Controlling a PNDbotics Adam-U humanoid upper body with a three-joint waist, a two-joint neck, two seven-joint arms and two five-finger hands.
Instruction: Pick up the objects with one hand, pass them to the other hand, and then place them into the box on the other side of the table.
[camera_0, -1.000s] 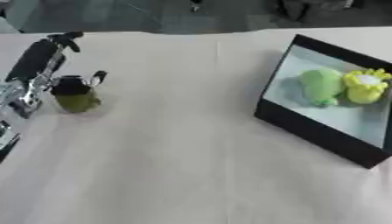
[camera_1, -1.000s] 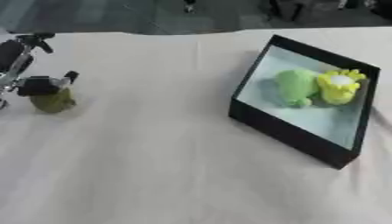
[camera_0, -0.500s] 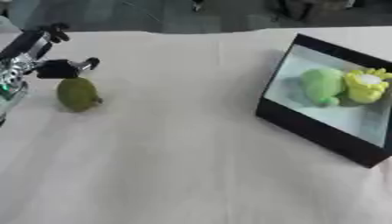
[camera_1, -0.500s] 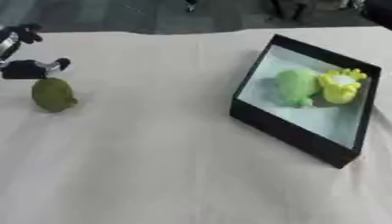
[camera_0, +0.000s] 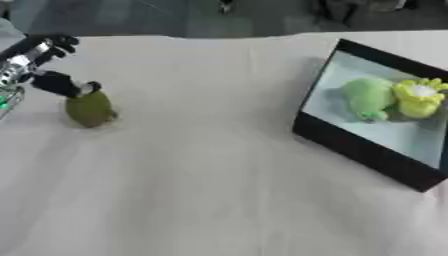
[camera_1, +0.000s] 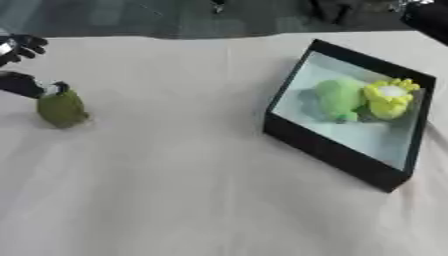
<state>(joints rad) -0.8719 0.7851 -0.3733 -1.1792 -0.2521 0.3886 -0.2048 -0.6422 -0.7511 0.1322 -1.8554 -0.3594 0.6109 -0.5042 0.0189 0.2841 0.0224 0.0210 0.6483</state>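
An olive-green, pear-shaped object (camera_0: 89, 109) stands on the white tablecloth at the left. My left hand (camera_0: 35, 65) comes in from the left edge and is open. One dark finger (camera_0: 61, 84) reaches down to the top of the object, and another (camera_0: 54, 44) points away above it. The black box (camera_1: 341, 150) with a pale floor lies at the right. In it are a green soft toy (camera_1: 337, 97) and a yellow flower-like toy (camera_1: 389, 95). A dark shape (camera_1: 430, 17) in the upper right corner of the right eye view may be my right arm; its hand is not clear.
The white cloth (camera_0: 201, 175) covers the whole table between the object and the box. The table's far edge runs along the top, with dark floor and furniture legs beyond it.
One second ago my left hand was open over the top of the green object. It then drew back to the left. Now one finger is down at the object's top again.
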